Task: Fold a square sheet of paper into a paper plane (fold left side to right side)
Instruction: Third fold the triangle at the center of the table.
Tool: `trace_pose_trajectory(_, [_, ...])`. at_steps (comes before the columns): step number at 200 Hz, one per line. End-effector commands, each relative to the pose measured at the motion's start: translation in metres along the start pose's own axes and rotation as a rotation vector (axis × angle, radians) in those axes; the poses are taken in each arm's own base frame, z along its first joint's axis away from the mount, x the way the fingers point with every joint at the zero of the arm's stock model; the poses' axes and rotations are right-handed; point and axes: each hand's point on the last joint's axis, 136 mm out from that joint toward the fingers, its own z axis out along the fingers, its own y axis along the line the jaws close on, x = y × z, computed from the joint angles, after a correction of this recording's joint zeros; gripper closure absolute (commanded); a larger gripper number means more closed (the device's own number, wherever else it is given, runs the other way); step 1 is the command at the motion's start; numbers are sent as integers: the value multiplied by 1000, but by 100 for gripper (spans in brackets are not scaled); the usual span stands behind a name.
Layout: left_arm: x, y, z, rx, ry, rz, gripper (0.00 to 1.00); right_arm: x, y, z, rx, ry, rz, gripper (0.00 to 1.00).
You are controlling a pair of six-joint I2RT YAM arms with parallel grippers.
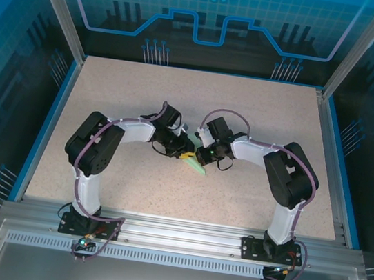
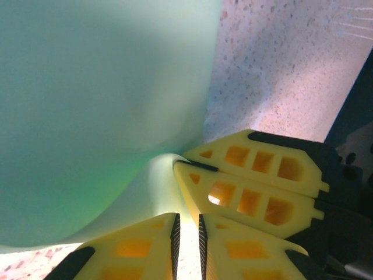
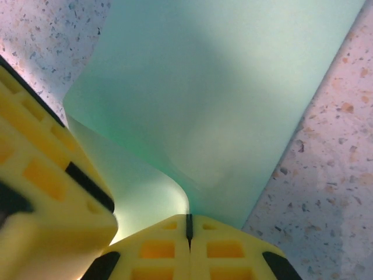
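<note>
Viewed from overhead: found both arms bent inward over the middle of the speckled table (image 1: pixel 145 92), wrists nearly meeting. Noted the sheet of paper (image 1: pixel 197 169) there, just below and between the two wrists, pale mint-green, with one corner projecting toward the near edge.

Checked the right gripper (image 3: pixel 188 228) from its own camera. Found the fingers pressed together without a gap, pinching the paper's edge in the seam. Observed the sheet curling up from that pinch, one layer bent over another, not flat.

Checked the left gripper (image 2: pixel 186 245) from its own camera. Found the yellow fingers a narrow slit apart, with bright light in the slit. Saw the paper's curled lower edge meeting the top of one finger (image 2: pixel 140 248). Could not tell whether closed on paper or merely standing ajar. Recorded the right gripper's closed tips just beside, clamped on the fold, very near the left fingers. Noted bare table beside the sheet in both wrist views.
</note>
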Motion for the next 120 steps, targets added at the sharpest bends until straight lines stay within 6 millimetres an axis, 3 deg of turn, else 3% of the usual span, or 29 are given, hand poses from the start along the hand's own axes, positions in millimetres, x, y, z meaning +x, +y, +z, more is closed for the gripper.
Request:
trace_pose_trajectory(1, [2, 18, 7, -79, 6, -13, 80, 31, -6, 16, 7, 114, 15, 100])
trace_pose_trajectory(120, [18, 46, 9, -153, 21, -36, 80, 30, -7, 17, 8, 115, 13, 100])
